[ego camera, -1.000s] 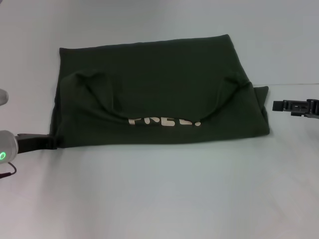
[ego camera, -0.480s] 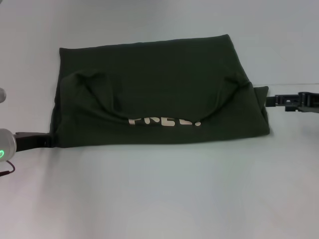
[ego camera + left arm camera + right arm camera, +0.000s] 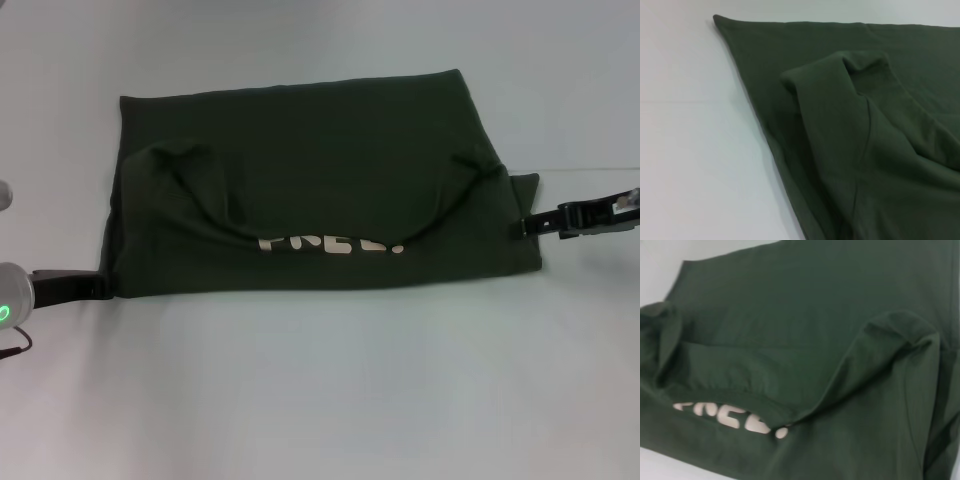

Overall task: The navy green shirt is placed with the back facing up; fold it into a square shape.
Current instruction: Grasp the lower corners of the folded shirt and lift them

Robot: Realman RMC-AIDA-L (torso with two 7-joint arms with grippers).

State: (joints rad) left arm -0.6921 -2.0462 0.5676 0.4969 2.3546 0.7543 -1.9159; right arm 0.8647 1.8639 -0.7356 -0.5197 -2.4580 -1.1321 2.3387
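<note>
The navy green shirt (image 3: 320, 170) lies flat on the white table (image 3: 320, 400), folded into a wide rectangle, its sleeves turned in over the body. White print letters (image 3: 330, 243) peek out under the curved fold near the front edge. My left gripper (image 3: 98, 286) sits low at the shirt's near left corner, touching its edge. My right gripper (image 3: 525, 228) reaches in from the right and overlaps the right edge. The left wrist view shows the folded sleeve and a corner of the shirt (image 3: 865, 150). In the right wrist view are the shirt (image 3: 805, 315) and the letters (image 3: 740, 420).
Bare white tabletop surrounds the shirt on all sides, with a broad strip in front of it. The left arm's grey body with a green light (image 3: 8, 310) shows at the left border.
My right gripper has moved left and slightly down, from off the shirt onto its right edge. My left gripper has drawn back a little to the left. The shirt has barely shifted.
</note>
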